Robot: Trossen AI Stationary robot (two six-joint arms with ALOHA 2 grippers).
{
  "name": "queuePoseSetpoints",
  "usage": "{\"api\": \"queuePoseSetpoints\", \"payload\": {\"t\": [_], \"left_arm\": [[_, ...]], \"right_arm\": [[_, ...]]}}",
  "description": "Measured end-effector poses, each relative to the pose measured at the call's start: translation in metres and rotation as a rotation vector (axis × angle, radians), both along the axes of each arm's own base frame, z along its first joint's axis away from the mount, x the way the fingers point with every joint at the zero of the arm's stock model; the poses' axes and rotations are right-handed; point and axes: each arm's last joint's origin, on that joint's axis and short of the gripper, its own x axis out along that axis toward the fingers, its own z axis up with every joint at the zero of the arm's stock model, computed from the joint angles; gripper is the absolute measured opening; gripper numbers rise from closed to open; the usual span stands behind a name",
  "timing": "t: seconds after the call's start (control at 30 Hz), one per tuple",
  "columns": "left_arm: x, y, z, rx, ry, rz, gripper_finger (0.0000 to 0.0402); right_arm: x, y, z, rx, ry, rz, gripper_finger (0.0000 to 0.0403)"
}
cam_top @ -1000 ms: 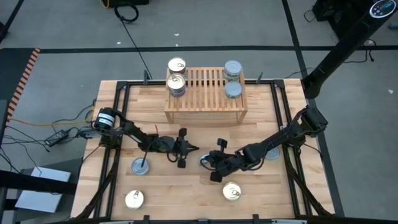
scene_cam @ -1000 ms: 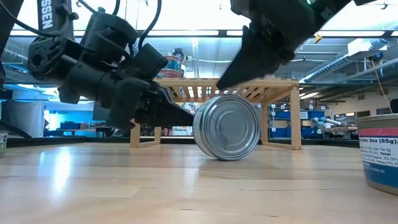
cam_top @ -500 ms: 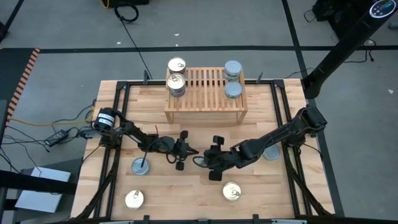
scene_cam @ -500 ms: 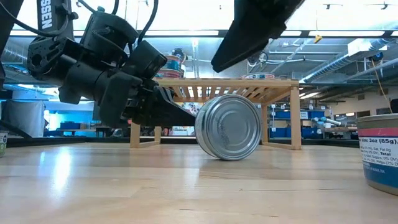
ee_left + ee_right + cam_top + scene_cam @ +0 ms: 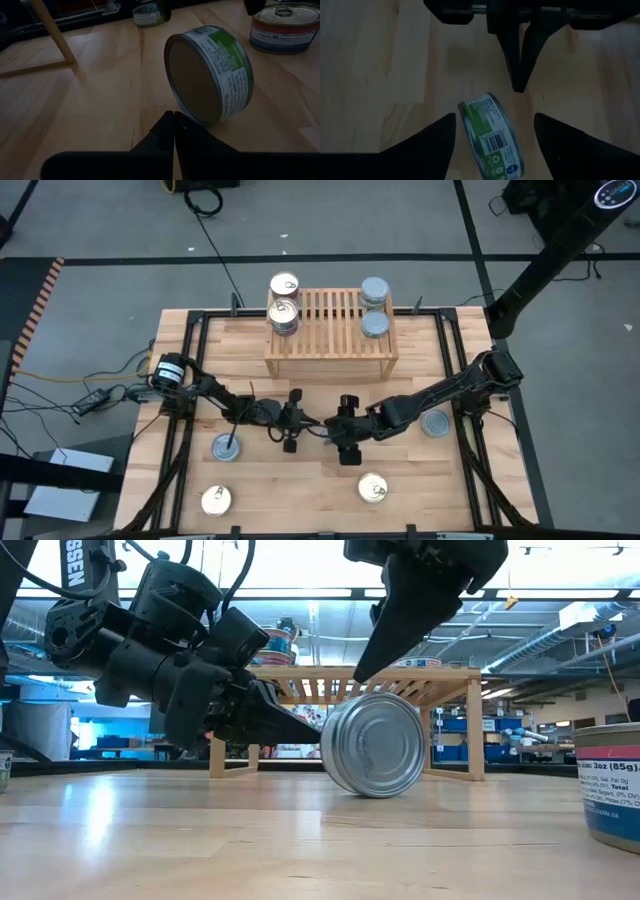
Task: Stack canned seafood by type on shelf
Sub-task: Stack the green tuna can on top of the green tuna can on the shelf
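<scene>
A tin (image 5: 375, 743) with a green label (image 5: 210, 75) stands on its edge on the table, in front of the shelf (image 5: 330, 330). My left gripper (image 5: 173, 119) is shut and lies low and nearly level, its tips at the tin's rim. My right gripper (image 5: 494, 116) hangs open above the tin (image 5: 490, 137), one finger on either side, and touches nothing. On the shelf, two gold-topped tins (image 5: 284, 300) sit at its left end. Two silver-topped tins (image 5: 375, 308) sit toward its right. My left gripper's shut fingertips (image 5: 312, 732) come in level from the table's left, beside the lower rim of the tin's flat face (image 5: 192, 107). I cannot tell whether they touch it. The tin rests on its curved wall on the table.
Loose tins lie flat on the table: a silver one (image 5: 226, 447) under the left arm, a gold one (image 5: 216, 500) at the near left, a gold one (image 5: 373, 488) at the near middle and a silver one (image 5: 435, 423) under the right arm.
My right gripper has opened, then risen and tipped while drifting toward the table's left. The tin stays on its edge and has rolled a little. My left gripper has kept still.
</scene>
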Motion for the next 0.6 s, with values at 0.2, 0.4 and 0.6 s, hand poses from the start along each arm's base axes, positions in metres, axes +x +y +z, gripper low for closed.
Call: {"api": "queuePoseSetpoints", "payload": {"t": [0.2,0.4,0.6], "left_arm": [[0.0,0.0,0.0,0.005,0.004,-0.001,0.0017],[0.0,0.0,-0.001,0.006,0.01,-0.002,0.0017],[0.0,0.0,-0.001,0.006,0.012,-0.002,0.0017]], "right_arm": [[0.0,0.001,-0.004,-0.015,0.031,0.073,0.0269],[0.002,0.0,-0.02,-0.032,0.108,0.074,0.0266],[0.003,0.0,-0.025,-0.033,0.118,0.073,0.0254]]}}
